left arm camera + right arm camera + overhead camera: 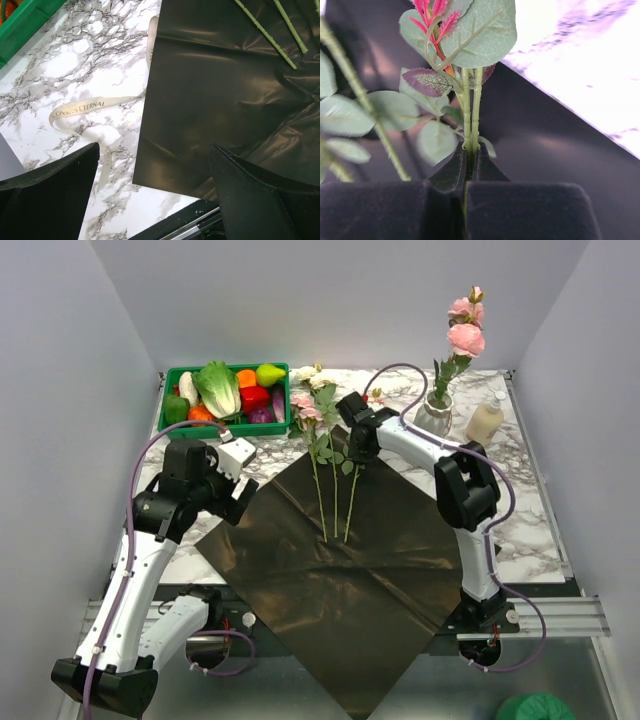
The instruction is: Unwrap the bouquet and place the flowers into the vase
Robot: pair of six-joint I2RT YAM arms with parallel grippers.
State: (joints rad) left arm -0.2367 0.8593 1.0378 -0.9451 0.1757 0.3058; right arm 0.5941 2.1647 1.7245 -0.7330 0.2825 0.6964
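With the right gripper point(470, 150) pinched fully together on one green stem point(466, 120) of the flowers point(322, 445), over the far corner of the unfolded paper point(340, 580) at mid-counter point(530, 520). With the left gripper point(152, 155) spread wide and holding nothing, above the paper's left edge and the loose ribbon point(80, 109) near the counter's left side. Toward the far right corner of the counter, the vase point(435, 418) upright with pink roses point(465, 330) already in, well apart from the stems lying on the paper.
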